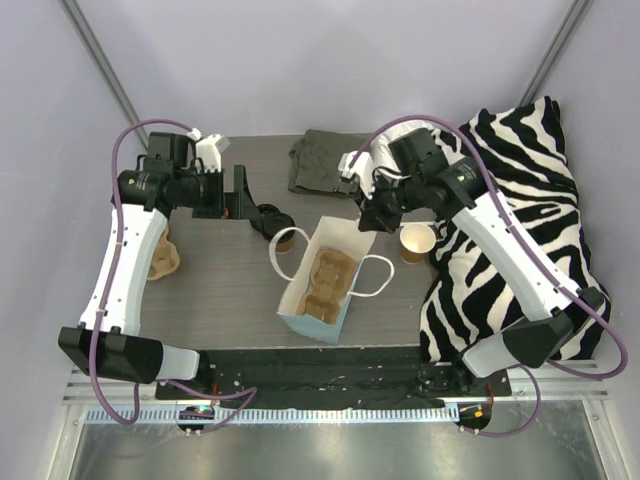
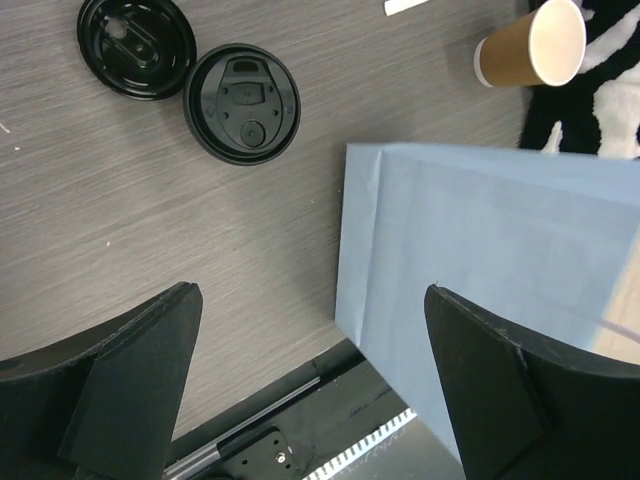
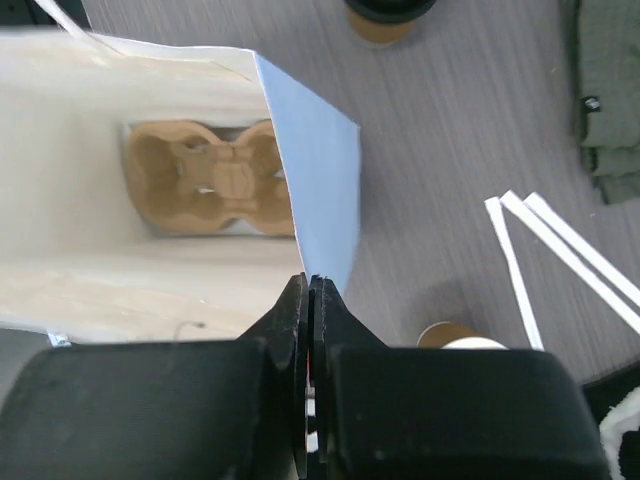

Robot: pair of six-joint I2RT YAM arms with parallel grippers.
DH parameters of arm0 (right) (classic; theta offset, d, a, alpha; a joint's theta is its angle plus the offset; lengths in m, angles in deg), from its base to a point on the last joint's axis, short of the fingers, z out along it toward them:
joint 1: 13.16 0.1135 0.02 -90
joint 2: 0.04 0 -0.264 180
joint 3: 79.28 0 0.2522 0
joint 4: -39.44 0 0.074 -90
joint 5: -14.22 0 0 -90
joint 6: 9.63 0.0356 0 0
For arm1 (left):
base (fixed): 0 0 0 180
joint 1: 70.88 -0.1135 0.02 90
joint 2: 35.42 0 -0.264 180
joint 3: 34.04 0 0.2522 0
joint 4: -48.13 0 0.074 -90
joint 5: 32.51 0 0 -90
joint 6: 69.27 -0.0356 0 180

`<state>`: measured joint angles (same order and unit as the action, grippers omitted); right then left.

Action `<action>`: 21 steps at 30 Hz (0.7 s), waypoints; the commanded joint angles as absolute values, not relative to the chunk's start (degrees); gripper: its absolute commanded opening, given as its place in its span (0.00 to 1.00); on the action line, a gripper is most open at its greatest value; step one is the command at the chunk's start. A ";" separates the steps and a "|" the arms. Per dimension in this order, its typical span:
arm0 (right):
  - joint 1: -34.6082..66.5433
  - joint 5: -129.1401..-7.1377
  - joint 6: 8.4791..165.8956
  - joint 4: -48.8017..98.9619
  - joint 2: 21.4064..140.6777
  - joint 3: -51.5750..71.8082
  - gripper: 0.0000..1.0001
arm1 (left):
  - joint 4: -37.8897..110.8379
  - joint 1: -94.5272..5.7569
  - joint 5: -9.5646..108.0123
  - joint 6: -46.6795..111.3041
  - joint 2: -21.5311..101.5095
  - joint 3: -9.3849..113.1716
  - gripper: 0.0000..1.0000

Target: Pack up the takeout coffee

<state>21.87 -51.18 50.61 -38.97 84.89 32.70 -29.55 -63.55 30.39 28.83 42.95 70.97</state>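
Pinching the far right rim of the blue bag, the right hand is clenched on the paper, holding the mouth open over the carrier that lies inside. The coffee, lid on, stands upright on the table just beside the bag's far left corner. The left hand is near it, fingers spread and grasping nothing. The step in hand appears to be fetching the cup. The left hand should close around the paper body below the lid, firmly but without crushing it. It should then carry the cup level over the rim and lower it into a carrier well, while the right holds the bag steady.
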 commanded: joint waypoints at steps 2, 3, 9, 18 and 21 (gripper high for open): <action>18.23 -43.01 48.65 -40.86 82.58 34.33 0.01 | -28.21 -63.68 28.04 28.82 41.49 71.14 0.95; 16.48 -40.04 47.95 -40.60 81.71 34.41 0.01 | -27.86 -63.68 28.04 27.34 41.31 70.00 0.94; 16.46 -41.24 42.76 -42.52 83.10 34.15 0.01 | -25.14 -61.84 30.85 21.88 39.03 65.60 0.93; 16.37 -44.05 45.21 -43.41 85.48 34.06 0.02 | -23.73 -56.04 45.61 14.59 46.31 67.26 0.98; 16.37 -44.67 44.78 -43.32 84.69 33.63 0.03 | -21.97 -53.22 49.56 13.62 49.73 67.96 1.00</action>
<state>16.36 -44.21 44.54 -43.56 86.48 32.81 -25.81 -56.25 42.24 17.40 46.14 65.44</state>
